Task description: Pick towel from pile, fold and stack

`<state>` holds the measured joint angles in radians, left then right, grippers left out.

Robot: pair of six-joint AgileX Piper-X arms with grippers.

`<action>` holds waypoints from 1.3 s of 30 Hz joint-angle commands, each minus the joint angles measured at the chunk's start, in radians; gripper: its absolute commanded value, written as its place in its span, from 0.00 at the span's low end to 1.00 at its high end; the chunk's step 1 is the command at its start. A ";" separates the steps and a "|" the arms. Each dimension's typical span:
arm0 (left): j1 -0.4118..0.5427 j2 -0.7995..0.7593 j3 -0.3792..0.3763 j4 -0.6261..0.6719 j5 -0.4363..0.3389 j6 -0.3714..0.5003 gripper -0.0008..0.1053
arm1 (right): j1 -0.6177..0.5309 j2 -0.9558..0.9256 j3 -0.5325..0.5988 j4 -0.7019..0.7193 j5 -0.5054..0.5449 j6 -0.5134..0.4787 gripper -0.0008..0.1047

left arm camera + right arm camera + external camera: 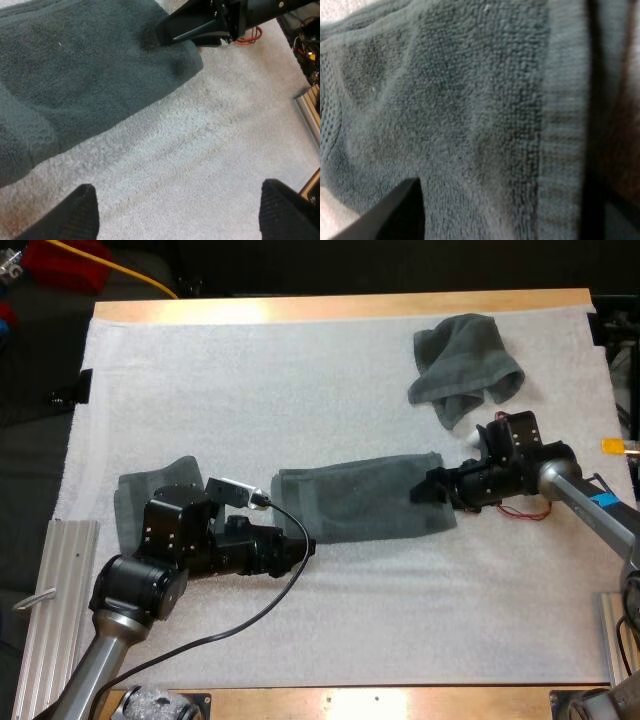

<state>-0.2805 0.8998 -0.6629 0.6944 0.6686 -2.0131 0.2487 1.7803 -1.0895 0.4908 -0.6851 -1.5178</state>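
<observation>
Left gripper [177, 212] wide open over bare mat [330, 640] beside flat towel [365, 498]; right gripper [428, 488] wide at its right edge; crumpled towel [465, 365] well apart.

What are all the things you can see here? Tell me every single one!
crumpled towel: one, dark grey-green, far right part of the mat
flat towel: one, dark grey-green, middle of the mat, between the two grippers
folded towel: one, dark grey-green, left part of the mat, partly under the left arm
mat: one, white, covering the table
table: one, light wood, under the mat
metal rails: two, silver, one at each near side of the mat
left gripper: one, black, open, over bare mat near the flat towel's left end
right gripper: one, black, open, at the flat towel's right end
</observation>
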 commanded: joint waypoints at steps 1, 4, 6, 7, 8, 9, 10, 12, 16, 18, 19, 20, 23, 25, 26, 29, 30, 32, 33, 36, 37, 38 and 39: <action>-0.004 -0.008 -0.006 -0.008 0.018 -0.006 0.62 | 0.006 0.014 -0.002 0.015 -0.009 0.006 0.59; -0.004 -0.008 -0.006 -0.008 0.062 -0.006 0.62 | 0.005 0.014 -0.002 0.018 -0.008 0.080 0.21; -0.004 -0.008 -0.006 -0.008 0.070 -0.006 0.62 | 0.005 0.014 -0.002 0.019 -0.008 0.086 0.10; -0.004 -0.008 -0.006 -0.008 0.070 -0.006 0.62 | 0.005 0.014 -0.002 0.022 -0.008 0.086 0.07; -0.004 -0.008 -0.006 -0.005 0.070 -0.006 0.62 | 0.005 0.014 -0.002 0.029 -0.008 0.086 0.02; -0.004 -0.008 -0.006 -0.004 0.070 -0.006 0.62 | 0.005 0.014 -0.002 0.035 -0.008 0.086 0.02; -0.004 -0.008 -0.006 -0.004 0.073 -0.006 0.62 | 0.005 0.014 -0.002 0.044 -0.008 0.086 0.02; -0.004 -0.008 -0.006 -0.004 0.077 -0.006 0.62 | 0.005 0.009 -0.002 0.058 -0.005 0.085 0.02; -0.004 -0.008 -0.006 -0.004 0.078 -0.006 0.62 | 0.005 -0.018 -0.002 0.114 0.056 0.081 0.02; -0.004 -0.008 -0.006 -0.004 0.078 -0.006 0.62 | 0.005 -0.038 -0.002 0.139 0.099 0.079 0.02; -0.004 -0.008 -0.006 -0.004 0.083 -0.006 0.62 | 0.005 -0.062 -0.002 0.165 0.155 0.077 0.02; -0.004 -0.008 -0.006 -0.004 0.086 -0.006 0.62 | 0.005 -0.073 -0.002 0.177 0.184 0.072 0.02; -0.004 -0.008 -0.006 -0.004 0.092 -0.003 0.62 | 0.005 -0.123 -0.002 0.225 0.289 0.055 0.02; -0.004 -0.008 -0.006 -0.004 0.093 -0.003 0.62 | 0.005 -0.140 -0.002 0.270 0.362 0.055 0.02; -0.004 -0.008 -0.006 -0.004 0.095 -0.003 0.62 | 0.005 -0.144 -0.002 0.288 0.389 0.053 0.02; -0.004 -0.008 -0.006 -0.004 0.101 -0.003 0.62 | 0.005 -0.153 -0.002 0.357 0.456 0.020 0.02; -0.004 -0.008 -0.006 -0.004 0.108 -0.003 0.62 | 0.005 -0.156 -0.002 0.383 0.476 0.006 0.02; -0.004 -0.008 -0.006 -0.004 0.133 -0.003 0.62 | 0.005 -0.166 -0.002 0.450 0.549 -0.036 0.02; -0.004 -0.008 -0.006 -0.004 0.139 -0.003 0.62 | 0.005 -0.172 -0.002 0.465 0.587 -0.040 0.02; -0.004 -0.008 -0.006 -0.004 0.141 -0.003 0.62 | 0.005 -0.196 -0.002 0.483 0.675 -0.051 0.02; -0.004 -0.008 -0.006 -0.004 0.136 -0.003 0.62 | 0.005 -0.224 -0.002 0.484 0.724 -0.056 0.02; -0.004 -0.008 -0.006 -0.004 0.136 -0.003 0.62 | 0.005 -0.236 -0.002 0.484 0.740 -0.056 0.02; -0.004 -0.008 -0.006 -0.004 0.136 -0.003 0.62 | 0.005 -0.262 -0.002 0.478 0.756 -0.056 0.02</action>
<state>-0.2805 0.8998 -0.6629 0.6944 0.7927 -2.0131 0.2537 1.5262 -1.0895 0.9502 0.0497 -1.5664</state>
